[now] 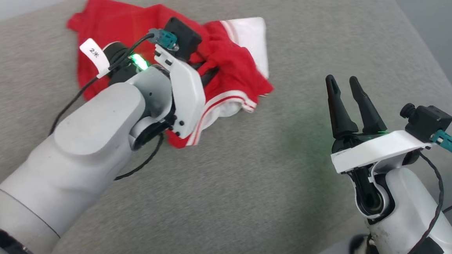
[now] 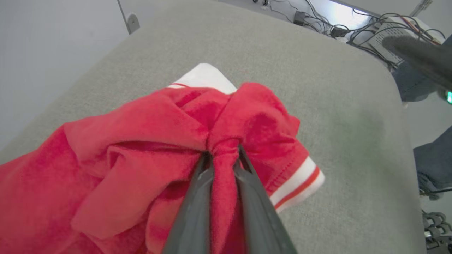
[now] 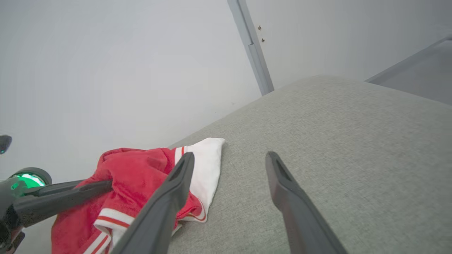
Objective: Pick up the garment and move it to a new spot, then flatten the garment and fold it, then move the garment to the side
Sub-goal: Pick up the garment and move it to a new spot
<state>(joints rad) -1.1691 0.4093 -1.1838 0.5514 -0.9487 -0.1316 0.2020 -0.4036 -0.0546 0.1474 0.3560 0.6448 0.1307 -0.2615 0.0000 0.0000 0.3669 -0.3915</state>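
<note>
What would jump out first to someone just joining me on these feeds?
The bright red garment lies crumpled on the far side of the grey surface, left of centre. The left gripper is shut on a bunched fold of it. The right gripper stands open and empty at the near right, apart from the cloth.

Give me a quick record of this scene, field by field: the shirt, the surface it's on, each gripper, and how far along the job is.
shirt: red with white panels and striped trim, crumpled in a heap
grey padded surface: carries the shirt, which lies toward its far side
left gripper: shut on a bunch of red cloth near the middle of the heap
right gripper: open, holding nothing, apart from the shirt on its left side
stage: shirt gripped, not yet flattened or folded
</note>
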